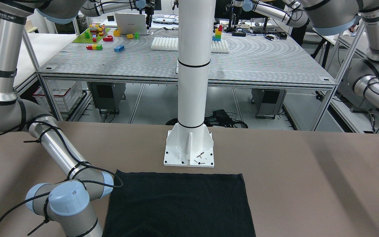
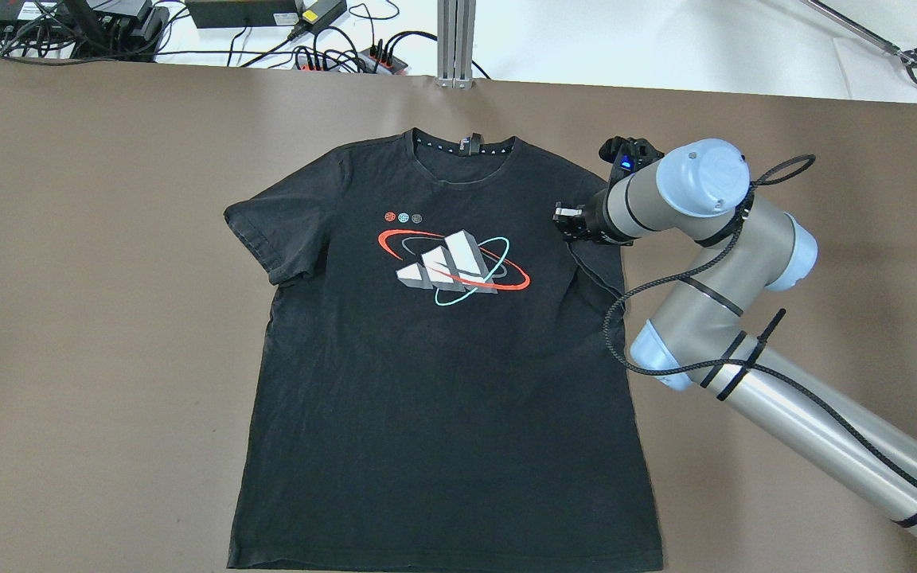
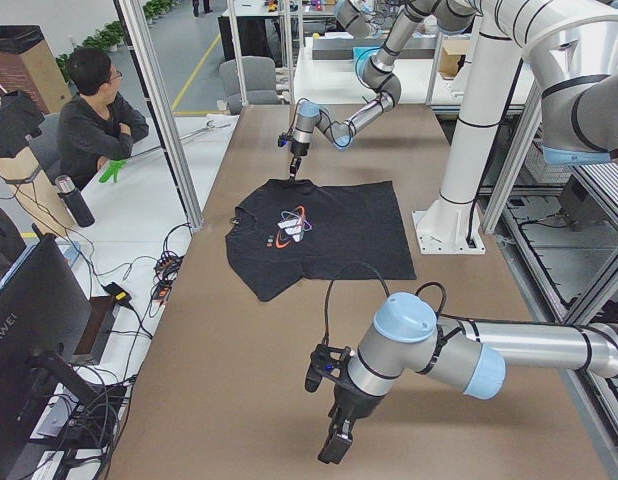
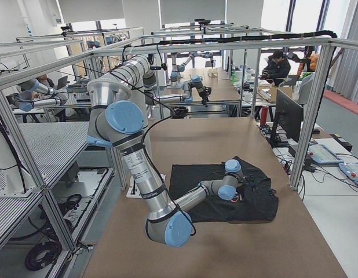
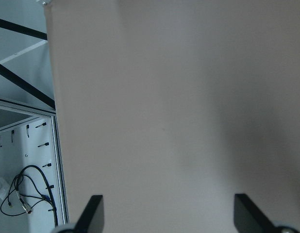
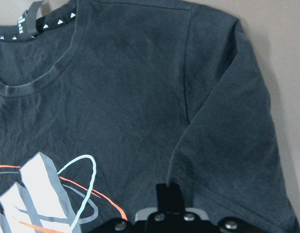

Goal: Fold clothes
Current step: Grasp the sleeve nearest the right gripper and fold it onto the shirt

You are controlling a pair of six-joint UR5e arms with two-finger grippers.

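**Black T-shirt flat on the bench, right claw at its sleeve**

The brown bench [image 2: 108,318] carries the clothes [image 2: 427,382]: one black T-shirt spread flat, print upward, collar away from the robot. The right arm [image 2: 745,350] reaches over the shirt's right-hand edge. The left arm [image 3: 489,350] lies well apart from the shirt, off its left side. A white pillar [image 1: 192,65] stands on the bench near the shirt's hem. A white lattice basket [image 1: 58,95] sits under a farther table beyond the shirt; its contents cannot be made out.

The overhead view hides the shirt's right sleeve under the arm. The right wrist view shows that sleeve with a fold running to the claw. There the right claw [image 6: 168,187] sits at the seam joining sleeve and body, fingers pressed together; whether cloth is caught between them I cannot tell. The left wrist view shows the left claw [image 5: 169,216] spread wide over bare bench.

The cloth is matte and lightly creased. The chest print [image 2: 454,263] has white slanted bars ringed by red and pale-blue ovals. Small white triangles dot the inner neck band [image 6: 53,23].
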